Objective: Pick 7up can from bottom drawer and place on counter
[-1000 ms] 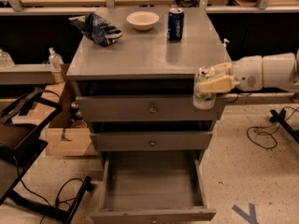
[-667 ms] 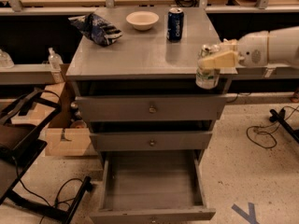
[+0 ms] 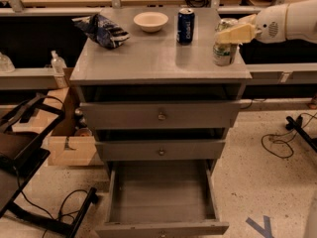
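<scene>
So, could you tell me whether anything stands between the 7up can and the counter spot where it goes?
Nothing visible does. The end effector holds the 7up can at the right edge of the counter; the blue can stands apart from it.

The can [image 3: 224, 53], pale green and silver, stood upright over the right side of the counter [image 3: 148, 56], near its front corner. Its upper part was clasped between the pale fingers of the gripper [image 3: 233, 33], which reached in from the right; whether its base touched the surface could not be told. The counter was a flat, slightly glossy grey top, and the drawer [image 3: 113, 195], lowest and deepest of three, was pulled well out with its grey floor showing.
</scene>
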### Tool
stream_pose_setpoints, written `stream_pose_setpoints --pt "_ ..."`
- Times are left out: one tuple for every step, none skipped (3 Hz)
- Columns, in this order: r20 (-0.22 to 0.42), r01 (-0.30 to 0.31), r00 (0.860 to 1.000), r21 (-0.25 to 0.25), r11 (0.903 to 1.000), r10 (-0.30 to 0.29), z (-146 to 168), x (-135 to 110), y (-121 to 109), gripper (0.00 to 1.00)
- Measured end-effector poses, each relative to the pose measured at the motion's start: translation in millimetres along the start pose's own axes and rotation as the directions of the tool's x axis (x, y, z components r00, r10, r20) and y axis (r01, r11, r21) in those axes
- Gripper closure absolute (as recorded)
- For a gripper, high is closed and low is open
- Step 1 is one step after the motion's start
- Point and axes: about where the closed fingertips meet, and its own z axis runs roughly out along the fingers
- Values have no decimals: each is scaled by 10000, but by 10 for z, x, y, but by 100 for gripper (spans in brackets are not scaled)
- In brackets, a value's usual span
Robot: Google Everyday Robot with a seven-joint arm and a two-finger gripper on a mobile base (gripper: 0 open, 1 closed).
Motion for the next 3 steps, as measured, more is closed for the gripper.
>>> stream_pose_setpoints --pt "255 287 9993 128 9995 -290 136 -96 -252 100" --pt "514 498 9974 96 9987 -503 288 -68 -400 100" --pt "535 591 9968 7 9983 -590 501 117 -541 100"
